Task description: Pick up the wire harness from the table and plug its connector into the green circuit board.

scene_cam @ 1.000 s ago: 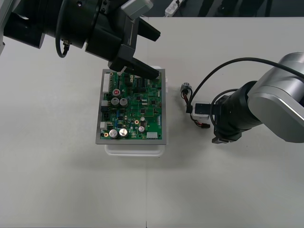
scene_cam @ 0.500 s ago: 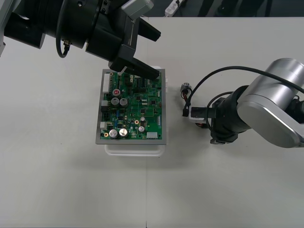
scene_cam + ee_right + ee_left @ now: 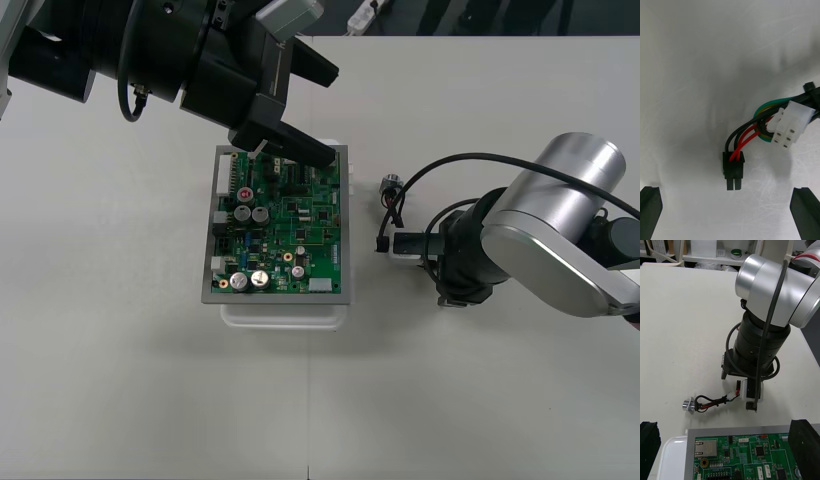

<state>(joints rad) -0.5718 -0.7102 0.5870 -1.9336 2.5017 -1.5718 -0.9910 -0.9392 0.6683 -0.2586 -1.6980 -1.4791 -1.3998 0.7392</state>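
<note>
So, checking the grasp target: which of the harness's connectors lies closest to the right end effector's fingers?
The small black plug, on the table just ahead of the open fingers; the white connector sits farther out.

Bright, even light — soft shadow (beside circuit board (image 3: pixel 290 232)).

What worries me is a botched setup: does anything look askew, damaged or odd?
Nothing stands out. The small red, black and green wire harness lies intact on the table beside the green circuit board, which sits square on its white base.
</note>
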